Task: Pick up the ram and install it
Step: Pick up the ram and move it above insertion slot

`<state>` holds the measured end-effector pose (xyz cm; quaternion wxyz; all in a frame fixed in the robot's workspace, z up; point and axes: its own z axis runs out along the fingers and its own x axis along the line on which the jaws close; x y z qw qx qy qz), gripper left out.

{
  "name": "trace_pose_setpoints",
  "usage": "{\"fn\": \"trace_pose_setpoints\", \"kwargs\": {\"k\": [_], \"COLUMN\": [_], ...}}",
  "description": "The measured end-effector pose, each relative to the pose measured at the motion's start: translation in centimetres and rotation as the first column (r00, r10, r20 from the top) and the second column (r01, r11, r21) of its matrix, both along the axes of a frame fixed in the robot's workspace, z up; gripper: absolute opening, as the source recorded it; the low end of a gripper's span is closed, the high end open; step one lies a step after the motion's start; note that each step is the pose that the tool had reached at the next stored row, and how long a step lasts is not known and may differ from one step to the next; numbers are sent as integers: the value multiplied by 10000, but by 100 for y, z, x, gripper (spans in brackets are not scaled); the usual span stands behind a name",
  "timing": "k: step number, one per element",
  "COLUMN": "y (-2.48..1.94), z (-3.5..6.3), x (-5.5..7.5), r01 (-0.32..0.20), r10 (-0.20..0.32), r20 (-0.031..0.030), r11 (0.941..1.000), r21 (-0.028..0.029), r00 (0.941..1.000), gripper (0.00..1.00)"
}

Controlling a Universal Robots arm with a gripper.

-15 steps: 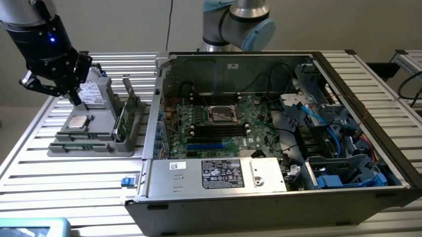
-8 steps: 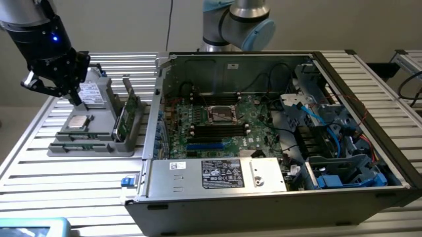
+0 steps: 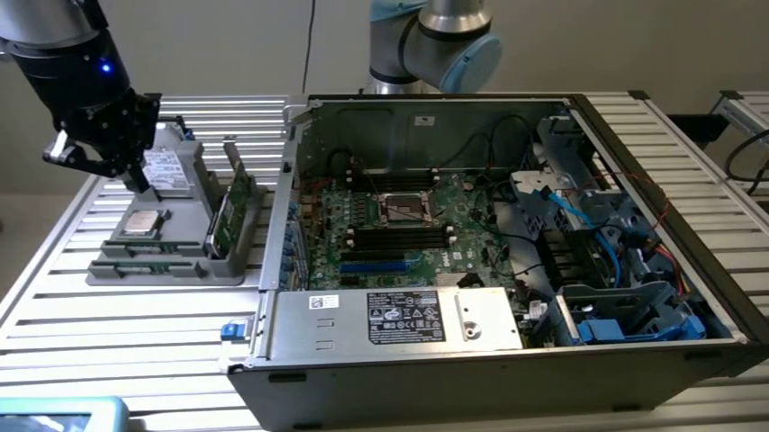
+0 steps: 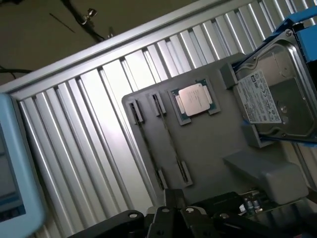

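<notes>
Pick-up is judged barely begun; the gripper (image 3: 121, 175) is clenched on nothing above the tray (image 3: 157, 268); the ram (image 3: 223, 220) stands near it, at the front of the tray. Opened jaws, aligned over the stick, would be needed.

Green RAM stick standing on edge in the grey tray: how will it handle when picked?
The thin green circuit-board stick is probably stiff and light. Standing on its narrow edge in the grey tray, it could tip if nudged sideways.
</notes>
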<state>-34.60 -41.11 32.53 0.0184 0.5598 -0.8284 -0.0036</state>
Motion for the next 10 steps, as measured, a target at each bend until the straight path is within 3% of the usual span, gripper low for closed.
{"fn": "trace_pose_setpoints", "kwargs": {"k": [5,10], "y": [0,0], "z": [-2,-2], "x": [0,0], "r01": [-909,-1816], "r10": [909,1816], "r20": [0,1], "r11": [9959,9834], "r21": [2,3], "r00": [9959,9834], "gripper": [11,11]}}
